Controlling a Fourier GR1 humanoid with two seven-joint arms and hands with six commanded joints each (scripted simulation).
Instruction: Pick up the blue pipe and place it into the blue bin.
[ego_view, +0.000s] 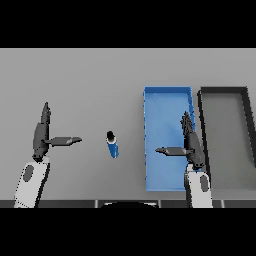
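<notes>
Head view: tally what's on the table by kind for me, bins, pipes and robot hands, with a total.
Bins: 2, the blue bin and the dark grey bin to its right.
Pipes: 1, the blue pipe, on the table left of the blue bin.
Robot hands: 2, the left robot hand and the right robot hand, both open.
Total: 5.
</notes>
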